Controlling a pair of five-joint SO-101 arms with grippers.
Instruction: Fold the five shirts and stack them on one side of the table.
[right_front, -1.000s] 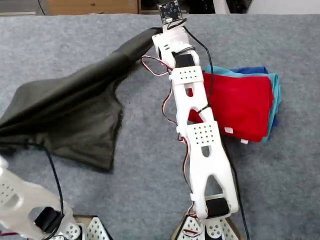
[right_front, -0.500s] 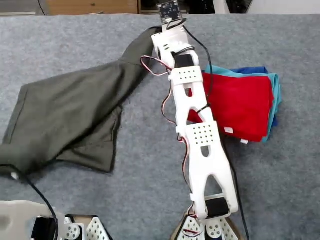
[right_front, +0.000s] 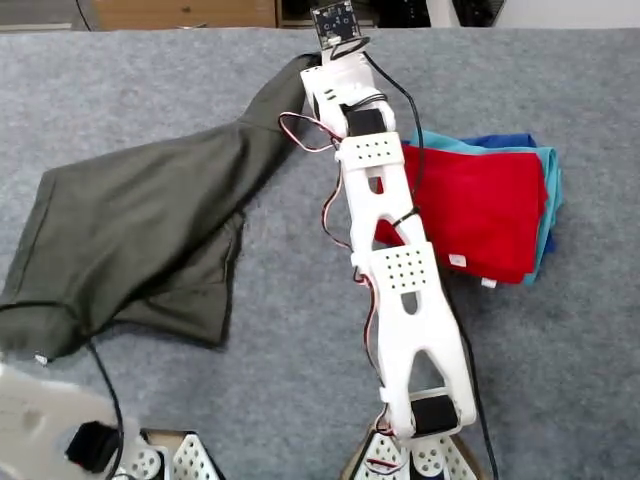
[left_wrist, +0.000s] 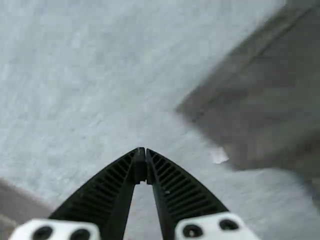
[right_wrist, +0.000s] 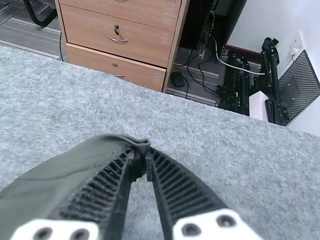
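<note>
A dark olive shirt (right_front: 150, 235) lies spread over the left half of the table. Its far corner is pinched in my right gripper (right_front: 312, 72), which is shut on the cloth (right_wrist: 75, 175) near the table's far edge; the jaws (right_wrist: 140, 152) meet on the fold. My left gripper (left_wrist: 141, 167) is shut with nothing in it, hovering over bare table just off the shirt's near corner (left_wrist: 260, 110), where a small white tag (left_wrist: 218, 156) shows. The left arm (right_front: 45, 415) is at the front left corner.
A folded stack with a red shirt (right_front: 480, 205) on top of teal (right_front: 550, 185) and blue ones sits at the right, beside the right arm (right_front: 400, 270). A wooden drawer unit (right_wrist: 120, 30) stands beyond the far edge. Grey table (right_front: 290, 330) lies open in front.
The shirt's near-left corner, dragged toward the front edge, has come out of the left gripper and lies flat. The left arm has pulled back to the front left. The right arm held still.
</note>
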